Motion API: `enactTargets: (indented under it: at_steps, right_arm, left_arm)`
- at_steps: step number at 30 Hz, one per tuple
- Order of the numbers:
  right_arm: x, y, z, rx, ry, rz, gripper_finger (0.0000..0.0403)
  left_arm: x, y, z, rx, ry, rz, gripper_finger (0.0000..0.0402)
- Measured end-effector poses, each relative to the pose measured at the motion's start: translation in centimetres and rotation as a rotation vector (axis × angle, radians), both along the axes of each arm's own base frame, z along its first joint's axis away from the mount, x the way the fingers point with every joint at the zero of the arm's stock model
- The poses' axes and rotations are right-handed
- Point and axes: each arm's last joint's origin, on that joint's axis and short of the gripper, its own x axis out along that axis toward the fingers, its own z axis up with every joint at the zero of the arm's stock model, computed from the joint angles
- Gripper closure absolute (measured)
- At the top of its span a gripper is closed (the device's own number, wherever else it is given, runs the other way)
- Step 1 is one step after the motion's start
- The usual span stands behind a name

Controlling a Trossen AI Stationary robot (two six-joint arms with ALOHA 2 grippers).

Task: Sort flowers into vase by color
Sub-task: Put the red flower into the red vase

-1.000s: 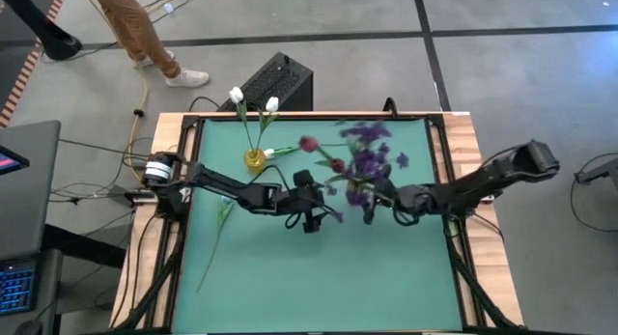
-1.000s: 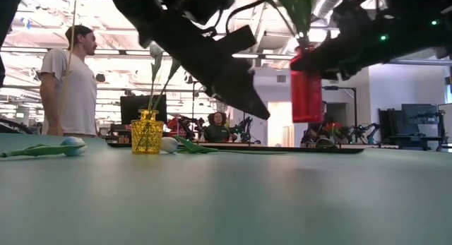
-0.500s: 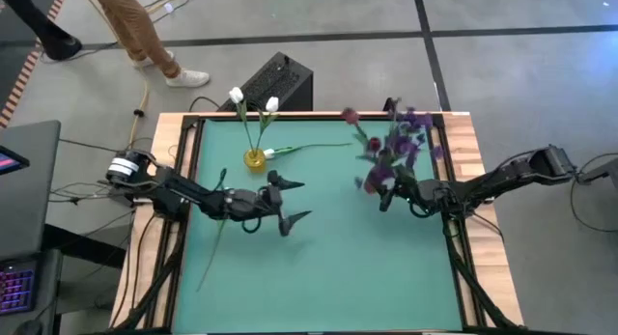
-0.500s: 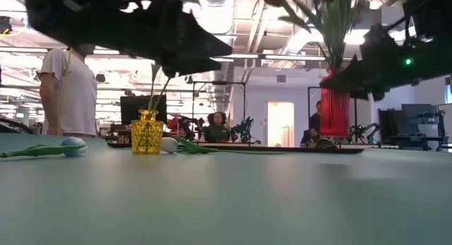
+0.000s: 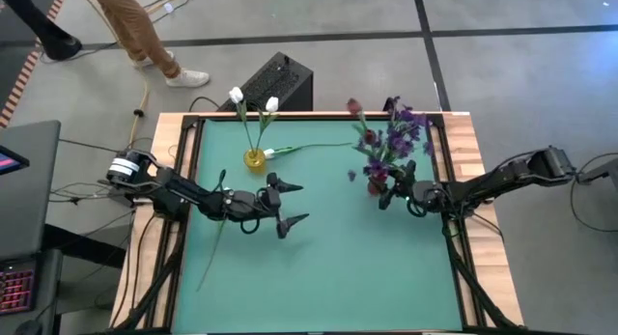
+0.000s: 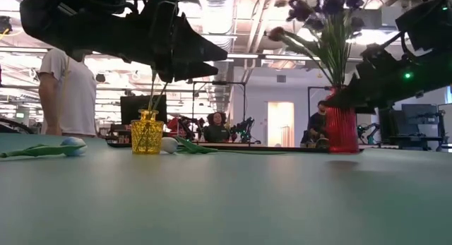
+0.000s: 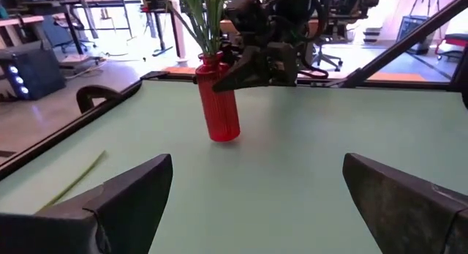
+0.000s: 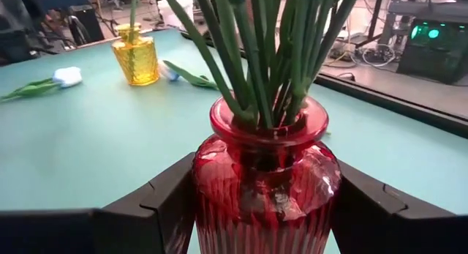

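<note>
A red ribbed vase [image 7: 219,100] is at the table's right, holding a purple spray [image 5: 394,140] and dark red tulips [image 5: 353,107]. My right gripper [image 8: 265,181] is shut on this vase. A yellow vase [image 5: 254,159] at the far left holds two white tulips [image 5: 237,94]. Another white tulip [image 5: 307,149] lies on the table beside the yellow vase. One more flower [image 5: 216,237] lies near the left edge. My left gripper [image 5: 293,204] hangs open over the table's middle, pointing level toward the red vase, with nothing between its fingers. My right gripper pinches the red vase's ribbed body [image 8: 216,184] just below the neck, one finger [image 8: 164,203] on each side. The fingers come in about level from the table's right side. The vase is upright, and its base is still a little above the table [image 6: 342,150].
A black box [image 5: 275,82] sits beyond the far edge. A person [image 6: 67,90] stands beyond the table at the far left. The wooden frame [image 5: 463,142] borders the green mat; the near half [image 5: 319,287] is bare mat.
My right gripper has carried the red vase from above the table's middle toward the right edge and down to just above the mat; the vase was tilted on the way and is now upright. My left gripper has drawn back toward the left edge and tipped up to level.
</note>
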Motion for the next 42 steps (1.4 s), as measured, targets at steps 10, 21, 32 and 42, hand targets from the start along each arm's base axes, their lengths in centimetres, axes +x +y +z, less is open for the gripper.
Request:
enactTargets:
  at_steps: [10,21,32,42]
  right_arm:
    - [-0.30,0.05,-0.55,0.010,0.019,0.032,0.0131]
    - [-0.31,0.07,-0.60,-0.010,0.041,0.048,0.0131]
    - [-0.24,0.16,-0.58,0.001,0.037,0.084,0.0089]
    - [-0.25,0.17,-0.62,0.002,0.041,0.087,0.0082]
  left_arm:
    - [0.00,0.00,-0.04,0.000,0.003,0.000,0.0013]
    - [0.00,0.00,-0.06,-0.009,0.002,0.001,0.0013]
    - [0.00,-0.01,-0.07,-0.029,-0.002,0.002,0.0013]
    - [0.01,-0.07,-0.07,-0.032,-0.002,-0.015,0.0013]
